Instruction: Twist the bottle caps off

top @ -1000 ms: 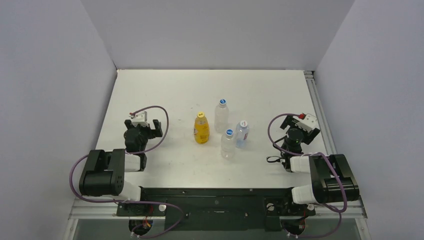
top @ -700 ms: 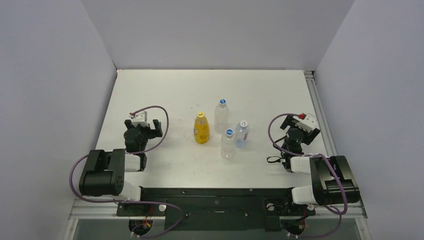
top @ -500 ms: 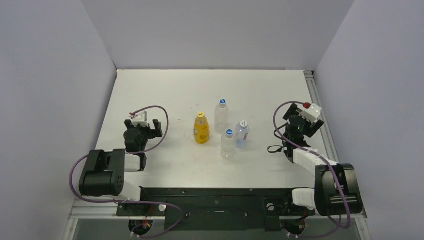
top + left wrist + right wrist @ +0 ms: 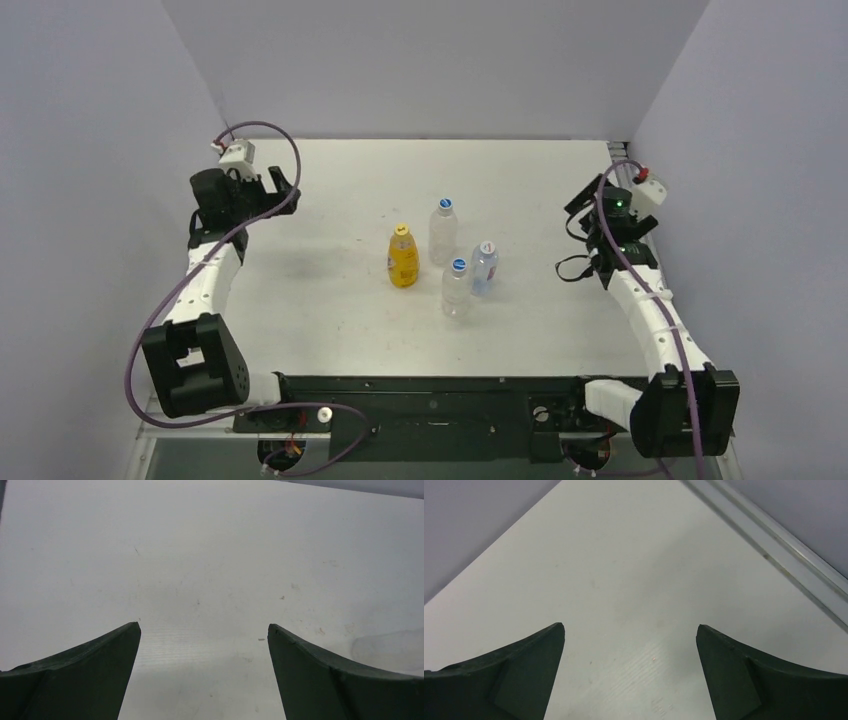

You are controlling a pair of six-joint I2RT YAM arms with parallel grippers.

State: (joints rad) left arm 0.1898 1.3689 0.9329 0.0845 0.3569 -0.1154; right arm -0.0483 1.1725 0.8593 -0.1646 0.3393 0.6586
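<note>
Four bottles stand upright in a cluster mid-table in the top view: a yellow-orange bottle [image 4: 403,262] with a yellow cap [image 4: 402,230], a tall clear bottle [image 4: 442,236] behind it with a blue-topped cap [image 4: 445,202], a shorter bottle with a bluish label [image 4: 484,270] and its cap [image 4: 488,246], and a clear front bottle [image 4: 456,292] with its cap [image 4: 458,265]. All caps sit on their bottles. My left gripper [image 4: 243,185] [image 4: 204,630] hangs open at the far left, well away from them. My right gripper [image 4: 610,210] [image 4: 630,630] hangs open at the far right. Both are empty.
Grey walls close the table [image 4: 330,320] on the left, back and right. A metal rail [image 4: 640,240] [image 4: 774,555] runs along the right edge, close to my right gripper. Both wrist views show bare white tabletop under the fingers.
Both arms have unfolded from near their bases and reached up and back, the left toward the left wall, the right toward the right rail. The bottles have not moved. Both grippers stayed open.
</note>
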